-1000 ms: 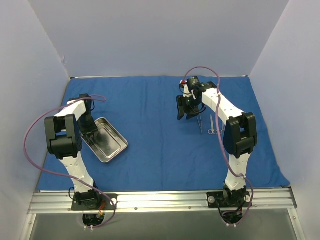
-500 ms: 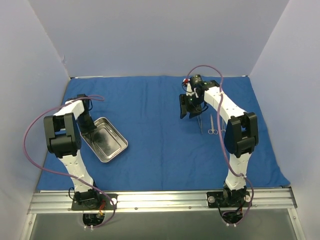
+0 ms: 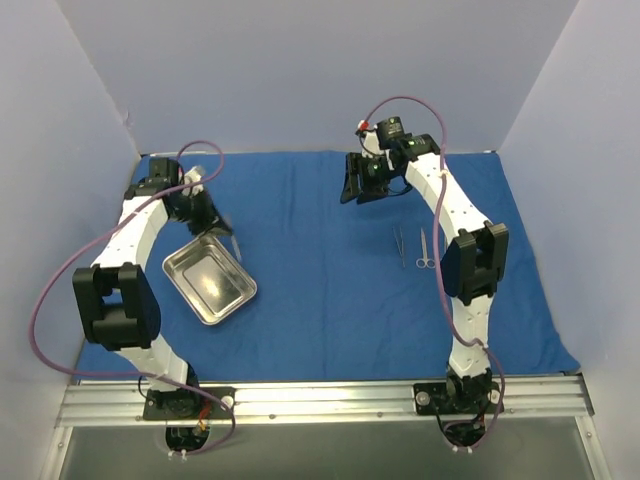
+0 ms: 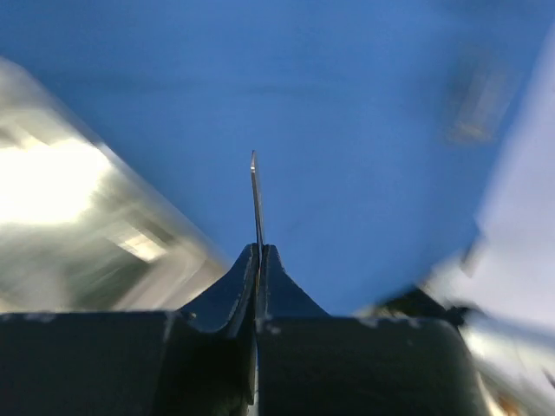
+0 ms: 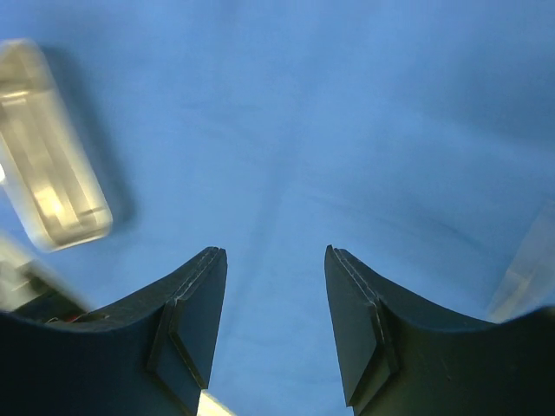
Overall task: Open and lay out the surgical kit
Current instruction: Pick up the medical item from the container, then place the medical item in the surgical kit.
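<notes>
The royal-blue cloth (image 3: 310, 290) of the surgical kit lies spread flat over the table. The steel tray (image 3: 208, 282) rests on it at the left, blurred in the left wrist view (image 4: 78, 217). My left gripper (image 3: 218, 226) hangs over the tray's far corner, shut on a thin silvery instrument (image 4: 255, 195) that sticks out past the fingertips (image 4: 245, 260). Three more silvery instruments (image 3: 400, 245) (image 3: 424, 250) lie side by side on the cloth at the right. My right gripper (image 3: 355, 186) is raised over the far middle of the cloth, open and holding nothing (image 5: 275, 253).
Pale walls close the workspace on the left, back and right. The metal rail (image 3: 320, 400) with both arm bases runs along the near edge. A purple cable (image 3: 60, 270) loops off the left arm.
My left gripper shut on a thin instrument in the tray and lifted it toward the far side. My right gripper rose from beside the three laid-out instruments and moved slightly toward the far edge, still open.
</notes>
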